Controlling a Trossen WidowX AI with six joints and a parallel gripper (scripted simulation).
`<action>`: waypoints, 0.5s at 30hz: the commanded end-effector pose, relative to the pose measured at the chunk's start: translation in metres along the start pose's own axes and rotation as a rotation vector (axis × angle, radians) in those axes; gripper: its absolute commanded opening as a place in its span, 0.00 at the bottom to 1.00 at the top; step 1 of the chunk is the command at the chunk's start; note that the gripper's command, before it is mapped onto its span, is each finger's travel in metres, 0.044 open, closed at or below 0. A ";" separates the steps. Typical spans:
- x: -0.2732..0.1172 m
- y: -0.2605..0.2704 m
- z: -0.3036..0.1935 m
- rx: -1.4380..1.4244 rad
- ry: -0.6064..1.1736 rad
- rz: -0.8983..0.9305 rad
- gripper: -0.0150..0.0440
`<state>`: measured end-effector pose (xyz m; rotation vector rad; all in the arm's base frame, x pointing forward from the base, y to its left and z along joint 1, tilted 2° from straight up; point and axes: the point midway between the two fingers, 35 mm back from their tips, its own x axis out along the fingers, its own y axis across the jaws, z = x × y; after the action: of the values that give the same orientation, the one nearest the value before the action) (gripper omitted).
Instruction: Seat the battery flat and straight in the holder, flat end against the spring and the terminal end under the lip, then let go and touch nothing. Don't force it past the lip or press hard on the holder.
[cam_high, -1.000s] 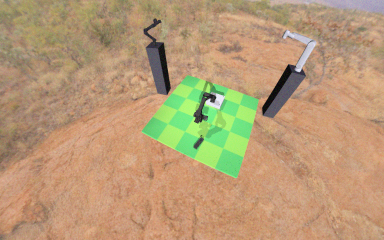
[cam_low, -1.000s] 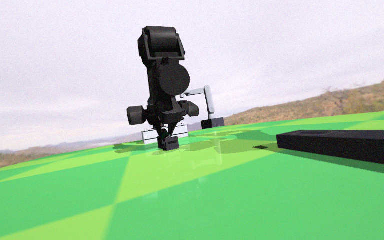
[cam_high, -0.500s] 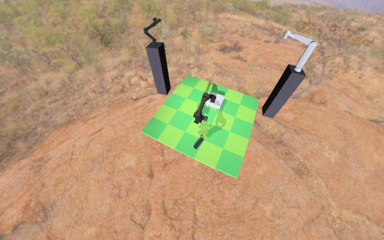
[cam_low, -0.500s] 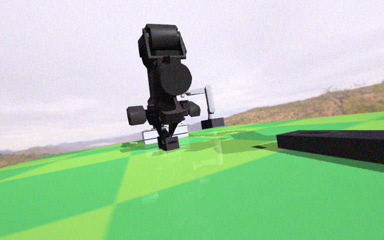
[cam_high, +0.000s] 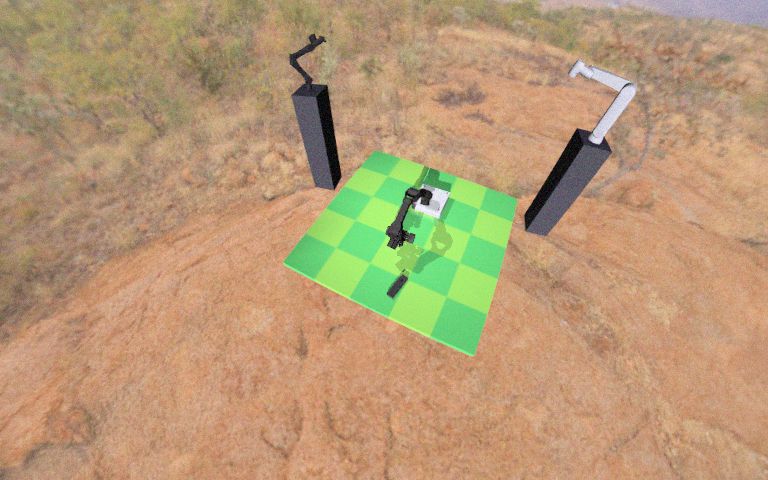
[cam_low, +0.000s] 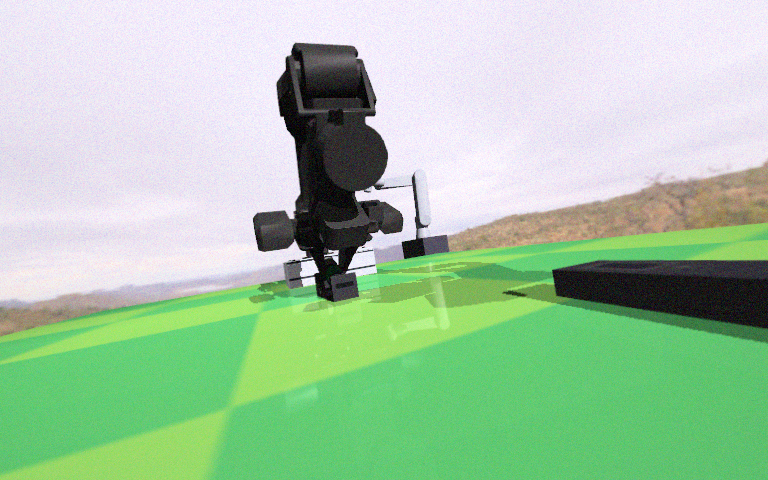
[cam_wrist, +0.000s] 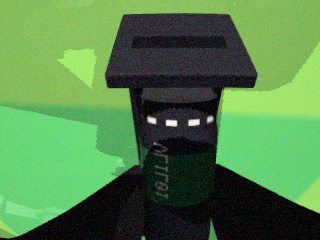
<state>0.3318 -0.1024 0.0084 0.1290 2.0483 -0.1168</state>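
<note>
The dark holder (cam_low: 344, 287) (cam_wrist: 180, 65) stands on the checkered mat, its slotted end block at the top of the wrist view. The battery (cam_wrist: 182, 172), green and black with white dashes and lettering, lies between the holder's side walls. Its far end is close to the end block and in shadow. My gripper (cam_low: 335, 270) (cam_wrist: 176, 176) is shut on the battery, one dark finger on each side, low over the holder. The spring, the lip and the battery's near end are hidden or too dark to make out. I cannot tell whether the battery lies fully flat.
A separate long black block (cam_high: 397, 286) (cam_low: 656, 289) lies on the checkered mat (cam_high: 464, 328) near its front edge. A white box (cam_high: 437, 206) (cam_low: 365, 261) is behind the gripper. Two other arms, one black (cam_high: 300, 55) and one white (cam_high: 614, 110), stand on dark pillars beyond the mat.
</note>
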 end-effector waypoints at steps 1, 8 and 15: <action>0.000 0.000 0.005 0.004 -0.004 0.002 0.39; -0.002 0.000 0.008 0.004 -0.004 0.002 0.39; -0.001 0.000 0.008 0.004 -0.028 0.003 0.39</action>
<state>0.3365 -0.1033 0.0072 0.1289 2.0462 -0.1176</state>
